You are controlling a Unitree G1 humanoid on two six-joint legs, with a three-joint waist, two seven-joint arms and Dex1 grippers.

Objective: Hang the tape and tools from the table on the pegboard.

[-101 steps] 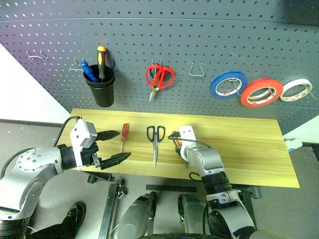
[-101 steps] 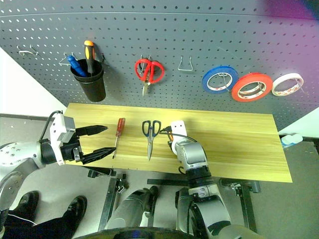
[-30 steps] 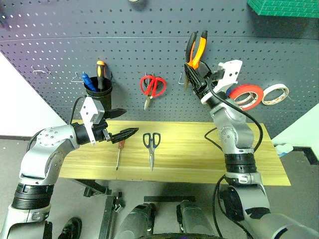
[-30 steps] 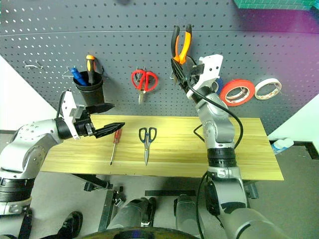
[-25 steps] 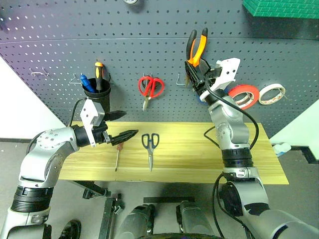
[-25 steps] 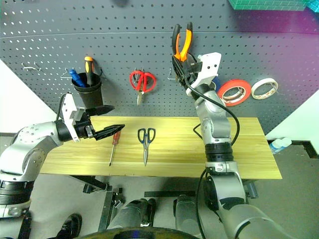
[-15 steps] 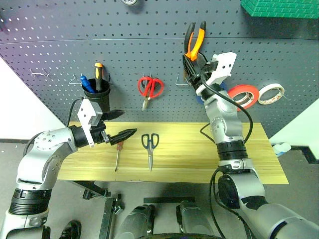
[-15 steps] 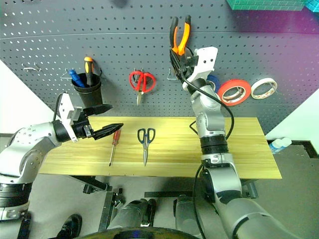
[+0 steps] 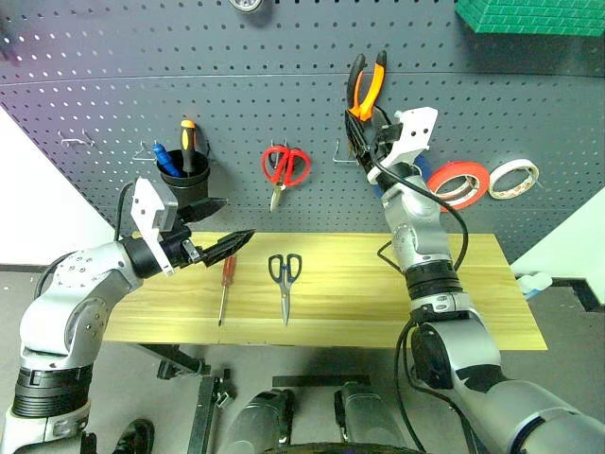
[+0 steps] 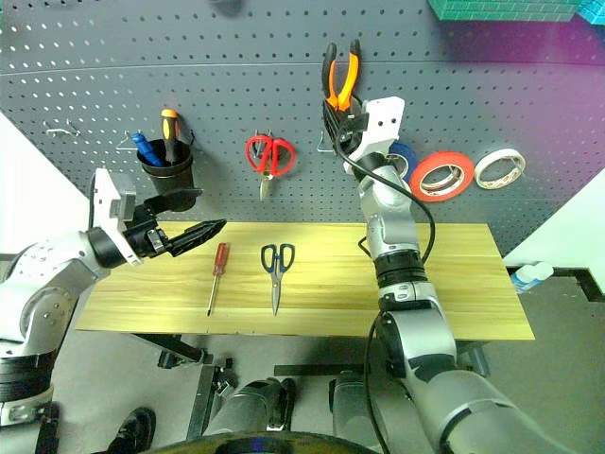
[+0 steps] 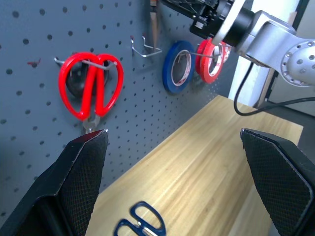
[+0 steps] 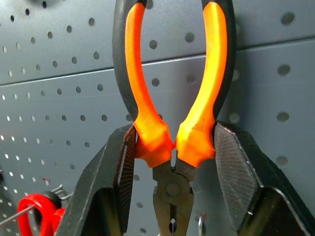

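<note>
**My right gripper holds the pliers up at the pegboard**

The big grey pegboard (image 9: 142,57) fills the wall in front of me. Below it is the yellow wooden table (image 9: 492,312).

My right gripper (image 12: 172,147) is up high, close to the pegboard. Its two black fingers are squeezed on the pliers (image 9: 365,87). They press the orange-and-black handles from both sides, just above the joint. The handles point up and the metal nose points down. A wire hook (image 9: 341,152) sticks out of the board just beside my gripper.

My left gripper (image 9: 217,225) is over the left end of the table. Its fingers are wide apart and nothing is between them. They point across toward the right.

A black cup (image 9: 187,186) hangs on the board at the left, with a yellow-and-black screwdriver (image 9: 188,142) standing in it. The red-handled scissors (image 9: 285,167) hang on a hook next to it.

The red tape (image 9: 458,182) is on the board, to the right of my right arm. A blue roll (image 11: 178,66) hangs on one side of it and a white roll (image 9: 514,177) on the other.

The dark-handled scissors (image 9: 284,276) lie flat on the table, blades toward me. The thin red-handled screwdriver (image 9: 225,283) lies to their left, near my left gripper.
</note>
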